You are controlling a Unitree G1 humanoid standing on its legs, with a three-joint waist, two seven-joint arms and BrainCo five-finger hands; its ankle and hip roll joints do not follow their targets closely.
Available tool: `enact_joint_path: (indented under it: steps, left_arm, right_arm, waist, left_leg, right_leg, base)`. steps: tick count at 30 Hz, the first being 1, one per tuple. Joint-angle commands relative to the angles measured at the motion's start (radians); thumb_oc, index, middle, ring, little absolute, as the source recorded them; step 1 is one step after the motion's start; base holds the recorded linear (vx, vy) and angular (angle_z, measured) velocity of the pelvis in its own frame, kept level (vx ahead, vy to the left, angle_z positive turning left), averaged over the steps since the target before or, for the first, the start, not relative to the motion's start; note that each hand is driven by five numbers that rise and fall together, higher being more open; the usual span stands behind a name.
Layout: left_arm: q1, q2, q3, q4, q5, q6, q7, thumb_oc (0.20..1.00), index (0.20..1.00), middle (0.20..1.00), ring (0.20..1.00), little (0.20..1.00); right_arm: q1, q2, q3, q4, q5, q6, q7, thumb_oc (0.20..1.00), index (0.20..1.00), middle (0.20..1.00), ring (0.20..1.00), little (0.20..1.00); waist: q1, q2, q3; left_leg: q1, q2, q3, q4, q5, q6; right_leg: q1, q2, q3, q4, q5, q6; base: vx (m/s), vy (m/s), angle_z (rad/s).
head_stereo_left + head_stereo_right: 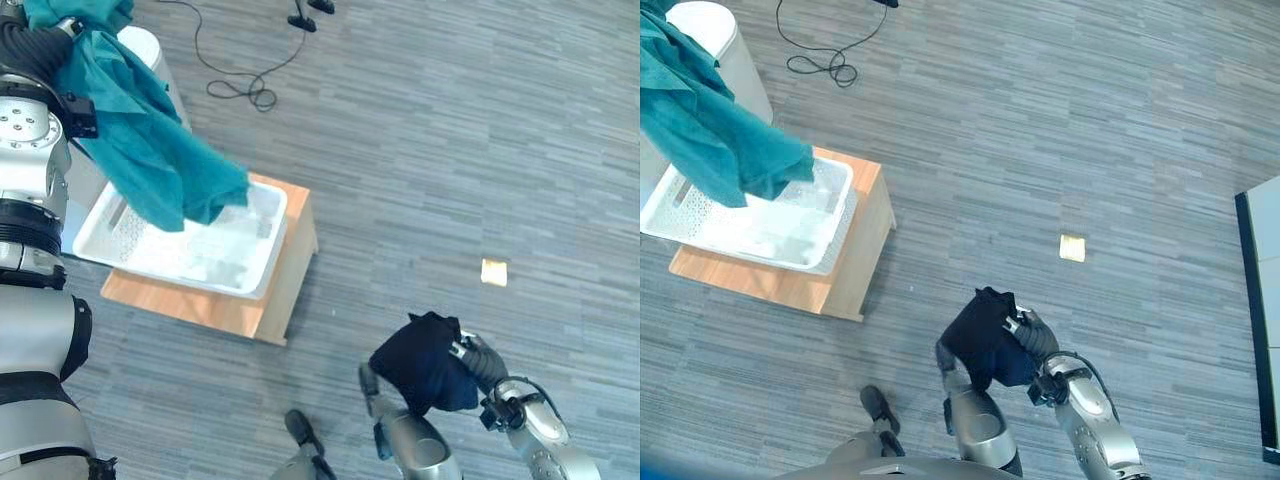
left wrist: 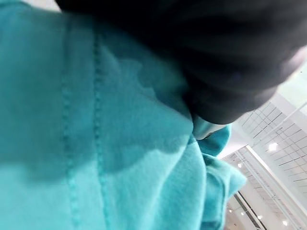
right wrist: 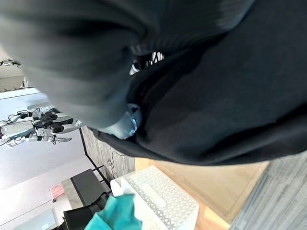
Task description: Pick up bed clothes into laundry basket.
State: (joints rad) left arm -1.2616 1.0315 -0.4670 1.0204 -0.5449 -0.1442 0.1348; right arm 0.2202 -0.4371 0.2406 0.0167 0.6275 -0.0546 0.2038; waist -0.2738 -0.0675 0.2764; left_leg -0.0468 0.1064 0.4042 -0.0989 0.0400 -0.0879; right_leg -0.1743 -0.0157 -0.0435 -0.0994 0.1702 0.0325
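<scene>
A teal cloth hangs from my raised left hand at the upper left. Its lower end dangles over the white laundry basket, which sits on a low wooden stand. In the left wrist view a black finger is curled into the teal fabric. My right hand is low at the right, apart from the basket, and shut on a bunched dark navy cloth. The right wrist view has that dark cloth up close, with the basket beyond it.
A white cylindrical bin stands behind the basket. A small yellow scrap lies on the grey carpet to the right. A dark-edged piece of furniture borders the far right.
</scene>
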Motion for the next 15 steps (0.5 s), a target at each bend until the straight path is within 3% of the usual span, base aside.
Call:
enact_joint_path:
  steps: [1, 10, 15]
  left_arm:
    - [-0.107, 0.049, 0.017, 0.018, -0.047, -0.058, 0.022, 0.200, 0.200, 0.200, 0.200, 0.200]
    - [-0.086, 0.028, 0.024, 0.079, 0.006, -0.033, 0.013, 0.200, 0.200, 0.200, 0.200, 0.200]
    - [-0.035, -0.050, -0.007, 0.152, 0.214, 0.026, -0.039, 0.200, 0.200, 0.200, 0.200, 0.200]
  right_arm:
    - [-0.005, -0.034, -0.043, -0.038, 0.003, -0.054, 0.018, 0.200, 0.200, 0.200, 0.200, 0.200]
    - [-0.001, -0.055, -0.055, -0.037, 0.015, -0.058, 0.016, 0.200, 0.200, 0.200, 0.200, 0.200]
    - [-0.005, -0.048, -0.031, -0.038, -0.001, -0.055, 0.005, 0.200, 0.200, 0.200, 0.200, 0.200]
  waist:
    - [0.012, 0.029, -0.016]
    - [0.006, 0.014, 0.042]
    - [-0.011, 0.007, 0.104]
  left_leg:
    - [0.056, 0.081, 0.008, 0.012, 0.037, -0.066]
    - [-0.015, 0.084, -0.009, 0.012, 0.059, -0.068]
    - [-0.088, 0.084, -0.014, 0.012, 0.075, -0.071]
  right_leg:
    - [0.027, -0.077, 0.008, 0.021, -0.091, 0.151]
    - [-0.036, -0.076, 0.002, 0.023, -0.071, 0.147]
    - [-0.106, -0.075, 0.012, 0.024, -0.051, 0.144]
  base:
    - [-0.06, -0.003, 0.01]
    - [-0.06, -0.013, 0.00]
    - [-0.06, -0.011, 0.04]
